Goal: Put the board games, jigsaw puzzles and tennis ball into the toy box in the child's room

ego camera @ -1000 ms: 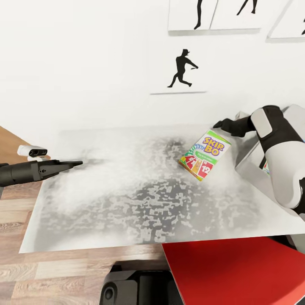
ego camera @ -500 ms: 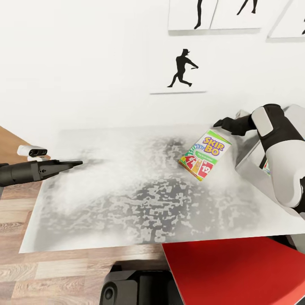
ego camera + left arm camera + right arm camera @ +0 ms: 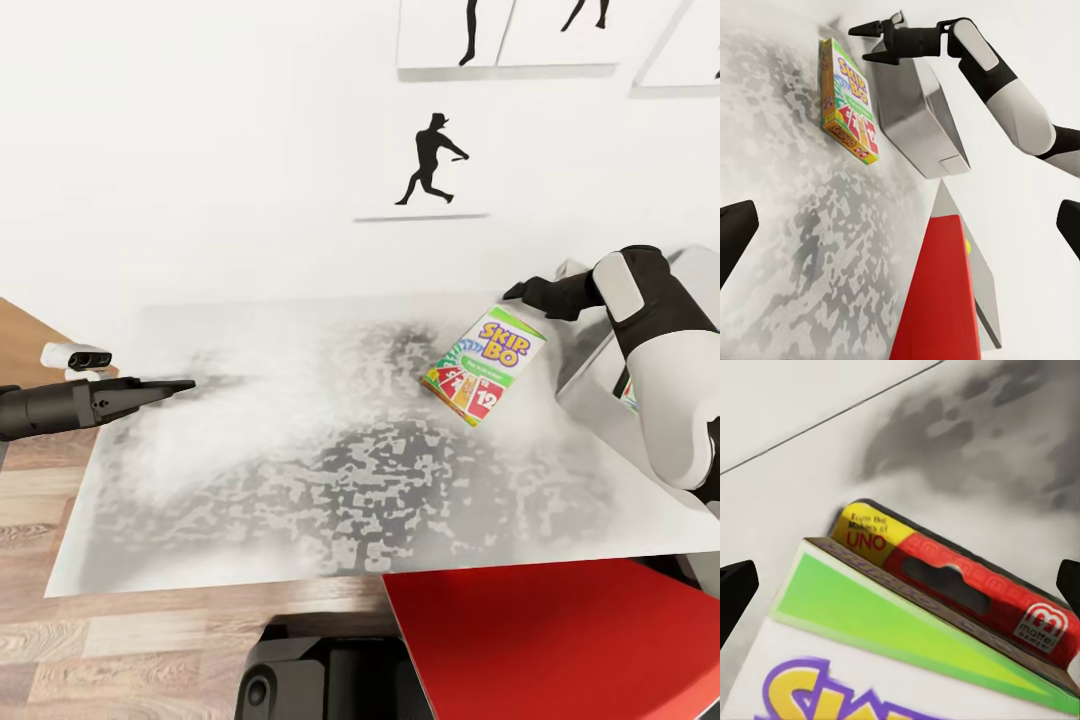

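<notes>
On the large flat mottled grey-beige table top, against white wall with black silhouette prints (image 3: pixel 430 160). At near edge, bright red flat slab (image 3: pixel 560 640), identity unclear. To the right, light grey shallow bin with sloping sides (image 3: pixel 916 120), partly behind right arm. Next down in size: green, yellow and red Skip-Bo card box (image 3: pixel 484 366), lying flat on the table just beside the bin, apart from it.

Risk, judged from here: right gripper (image 3: pixel 527 292) poised just past the box's far end; a shallow bite on that thin edge likely to pivot or slide the box on the hard surface, or tip it against the bin wall. Bin close by, so a swing could knock it.

Right gripper: black fingertips spread wide at both edges of right wrist view, box's red and yellow end between them, nothing clamped, no contact visible. Left gripper (image 3: pixel 165 386): extended over table's left edge, fingertips also wide apart in left wrist view, holding nothing.
</notes>
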{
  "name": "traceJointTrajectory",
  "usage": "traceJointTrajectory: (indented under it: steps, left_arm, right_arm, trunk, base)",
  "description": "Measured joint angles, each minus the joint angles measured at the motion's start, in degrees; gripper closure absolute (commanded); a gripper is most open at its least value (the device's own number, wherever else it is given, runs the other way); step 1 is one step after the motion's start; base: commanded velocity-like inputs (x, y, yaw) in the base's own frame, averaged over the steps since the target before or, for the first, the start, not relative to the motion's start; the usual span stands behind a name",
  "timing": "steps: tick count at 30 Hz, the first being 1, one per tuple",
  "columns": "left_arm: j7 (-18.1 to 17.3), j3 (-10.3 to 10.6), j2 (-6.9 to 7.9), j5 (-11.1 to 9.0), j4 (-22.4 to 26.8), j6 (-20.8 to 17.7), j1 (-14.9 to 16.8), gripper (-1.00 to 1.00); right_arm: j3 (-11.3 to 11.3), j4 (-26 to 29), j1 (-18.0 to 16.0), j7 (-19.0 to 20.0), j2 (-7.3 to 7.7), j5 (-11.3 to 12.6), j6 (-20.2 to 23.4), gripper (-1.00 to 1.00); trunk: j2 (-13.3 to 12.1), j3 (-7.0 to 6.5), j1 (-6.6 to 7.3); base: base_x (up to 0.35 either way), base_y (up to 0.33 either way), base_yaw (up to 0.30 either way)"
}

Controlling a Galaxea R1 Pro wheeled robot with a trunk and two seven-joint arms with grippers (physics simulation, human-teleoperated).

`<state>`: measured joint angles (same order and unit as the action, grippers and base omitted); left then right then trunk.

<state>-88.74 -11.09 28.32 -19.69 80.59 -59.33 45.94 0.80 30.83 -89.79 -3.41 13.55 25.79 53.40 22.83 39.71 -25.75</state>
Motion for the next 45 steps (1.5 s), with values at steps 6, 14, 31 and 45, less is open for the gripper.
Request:
traceJointTrajectory:
  steps: [6, 14, 31, 45]
  left_arm:
    - [0.00, 0.06, -0.03, 0.00, 0.00, 0.00, 0.00, -1.00]
    - [0.00, 0.05, 0.01, 0.00, 0.00, 0.00, 0.00, -1.00]
    - [0.06, -0.07, -0.04, 0.07, 0.00, 0.00, 0.00, -1.00]
    - [0.09, -0.09, -0.04, 0.17, 0.01, 0.00, 0.00, -1.00]
  right_arm:
    - [0.00, -0.06, 0.00, -0.01, -0.07, 0.01, 0.00, -1.00]
    - [0.00, -0.04, 0.00, -0.01, -0.11, 0.04, 0.00, -1.00]
    - [0.00, -0.02, 0.00, -0.01, -0.14, 0.13, 0.00, -1.00]
    - [0.00, -0.02, 0.05, -0.01, -0.10, 0.13, -0.01, -1.00]
  trunk:
    - [0.00, 0.43, 0.00]
    - [0.00, 1.14, 0.00]
    - [0.00, 1.92, 0.00]
    - [0.00, 1.94, 0.00]
  base:
    - [0.000, 0.000, 0.000]
    - [0.000, 0.000, 0.000]
    - [0.000, 0.000, 0.000]
    - [0.000, 0.025, 0.000]
